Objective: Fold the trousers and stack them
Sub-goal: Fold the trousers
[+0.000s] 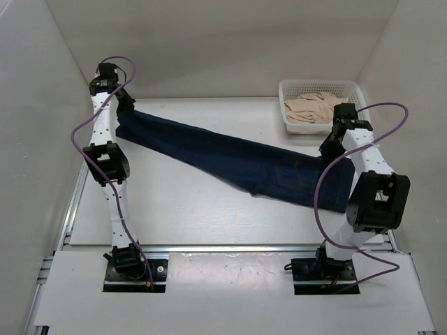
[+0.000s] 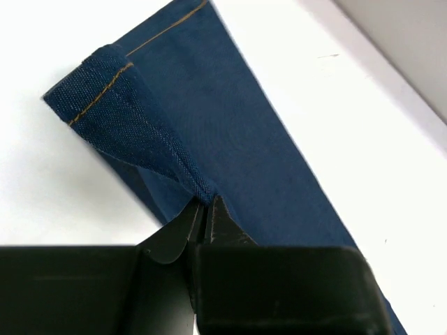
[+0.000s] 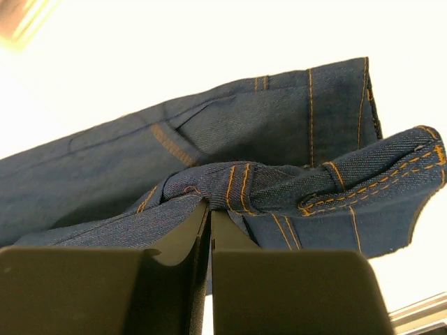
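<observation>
The trousers [image 1: 230, 157] lie stretched slantwise across the table [image 1: 174, 209], far left to near right; the left gripper [image 2: 204, 206] is pinched on the leg hem, the right gripper [image 3: 209, 207] on the waistband, likely to draw them flat for folding.

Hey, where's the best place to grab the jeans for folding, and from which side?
The trousers lie as one long diagonal strip, so take both ends from outside: the leg hem at the far left, where the left gripper is shut on a raised fold, and the waistband at the right, where the right gripper pinches its bunched edge.
</observation>
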